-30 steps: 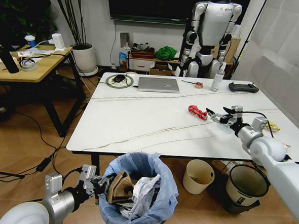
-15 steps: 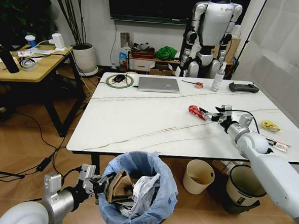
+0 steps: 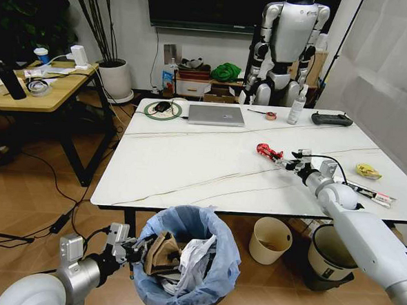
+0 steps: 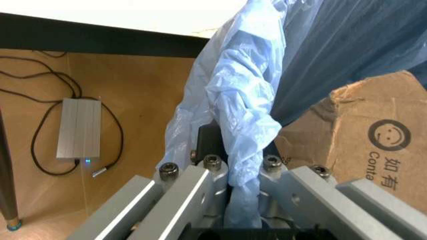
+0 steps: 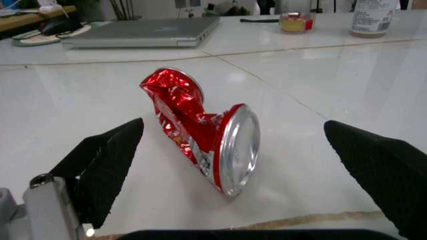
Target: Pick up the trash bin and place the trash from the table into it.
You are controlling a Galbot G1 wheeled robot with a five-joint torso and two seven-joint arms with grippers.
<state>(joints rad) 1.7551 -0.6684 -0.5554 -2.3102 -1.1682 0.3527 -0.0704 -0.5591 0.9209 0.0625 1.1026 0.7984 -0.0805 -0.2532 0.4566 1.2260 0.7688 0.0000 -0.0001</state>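
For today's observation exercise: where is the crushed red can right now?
In the head view, the can lies on the table, right of centre, just ahead of the open right gripper and in front of the laptop.

Blue-lined trash bin (image 3: 188,266) holds cardboard; crushed red can (image 5: 200,127) lies on table (image 3: 189,165).

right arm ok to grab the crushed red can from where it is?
Probably yes. The right tool sits open just short of the crushed red can on the table, fingers spread to either side, with nothing lying between them.
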